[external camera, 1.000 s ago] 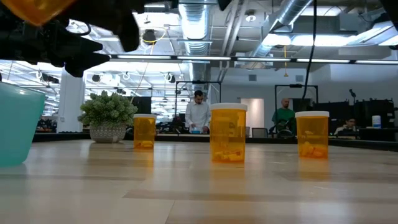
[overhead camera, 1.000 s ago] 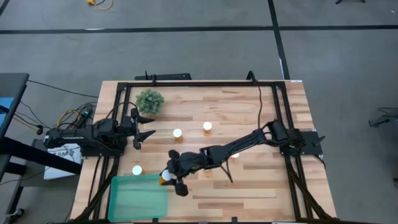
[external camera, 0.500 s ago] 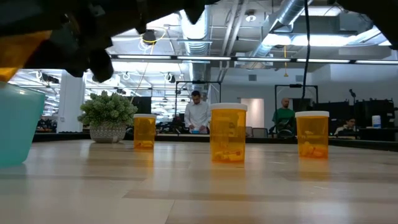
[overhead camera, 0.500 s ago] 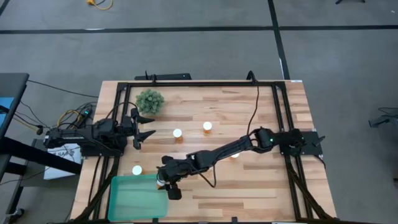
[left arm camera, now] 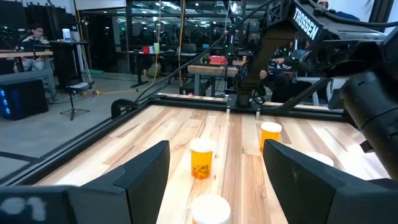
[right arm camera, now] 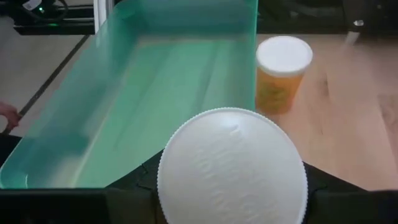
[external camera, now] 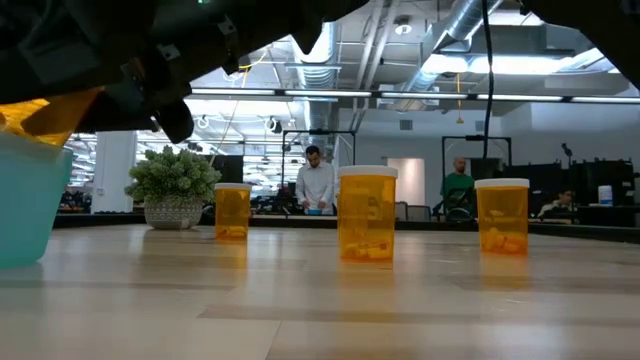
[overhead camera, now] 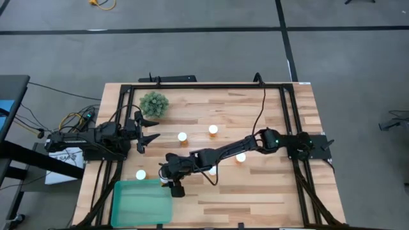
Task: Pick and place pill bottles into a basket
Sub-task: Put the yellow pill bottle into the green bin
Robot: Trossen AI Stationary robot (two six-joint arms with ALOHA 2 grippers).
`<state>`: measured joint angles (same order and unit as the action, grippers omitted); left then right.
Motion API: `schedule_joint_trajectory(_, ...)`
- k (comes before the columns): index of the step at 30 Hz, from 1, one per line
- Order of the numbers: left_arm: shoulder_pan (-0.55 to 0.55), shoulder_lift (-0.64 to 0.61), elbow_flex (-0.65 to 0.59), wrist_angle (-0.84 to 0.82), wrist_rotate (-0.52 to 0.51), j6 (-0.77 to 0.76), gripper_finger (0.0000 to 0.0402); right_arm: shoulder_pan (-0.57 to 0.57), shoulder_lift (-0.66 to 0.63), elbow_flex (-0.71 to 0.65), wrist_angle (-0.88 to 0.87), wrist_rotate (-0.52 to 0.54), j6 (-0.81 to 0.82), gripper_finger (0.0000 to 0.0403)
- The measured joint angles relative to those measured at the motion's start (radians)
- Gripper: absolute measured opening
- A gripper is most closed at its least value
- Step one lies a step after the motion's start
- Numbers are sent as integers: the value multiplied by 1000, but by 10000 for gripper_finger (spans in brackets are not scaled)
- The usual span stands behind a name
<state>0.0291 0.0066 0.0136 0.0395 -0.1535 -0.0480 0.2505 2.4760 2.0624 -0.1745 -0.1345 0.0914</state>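
My right gripper (overhead camera: 171, 184) reaches across the table to the right far corner of the teal basket (overhead camera: 142, 201) and is shut on a pill bottle (external camera: 45, 115). That bottle's white cap (right arm camera: 231, 167) fills the right wrist view, with the basket's inside (right arm camera: 155, 81) beyond it. Another bottle (right arm camera: 283, 73) stands on its base on the table just outside the basket's far wall. Several more bottles (overhead camera: 182, 137) (overhead camera: 213, 130) (overhead camera: 241, 158) stand upright mid-table. My left gripper (overhead camera: 144, 133) waits open at the table's left edge. My right gripper holds the pill bottle between its two fingers, which show dark on either side of the cap (right arm camera: 186, 186). The fingers slant down from the table's right side. The amber body (external camera: 50, 112) is tilted, lifted clear, at the height of the basket's rim (external camera: 25, 150).
A small bushy green plant (overhead camera: 154, 103) sits at the table's far left. A black frame rail (overhead camera: 204, 86) runs round the table. Bare wood lies to the right of the basket near the front edge. People stand in the room beyond the table.
My right gripper has gone down and toward the table's left edge, tipping further downward, still shut on the bottle. The bottle has sunk from well above the basket to the height of its rim.
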Motion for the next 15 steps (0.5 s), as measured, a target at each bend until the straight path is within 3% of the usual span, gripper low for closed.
schedule_joint_trajectory(15, 0, 0, 0, 0, 0, -1, 249, 25, 0, 0, -2, 2, -76, 181)
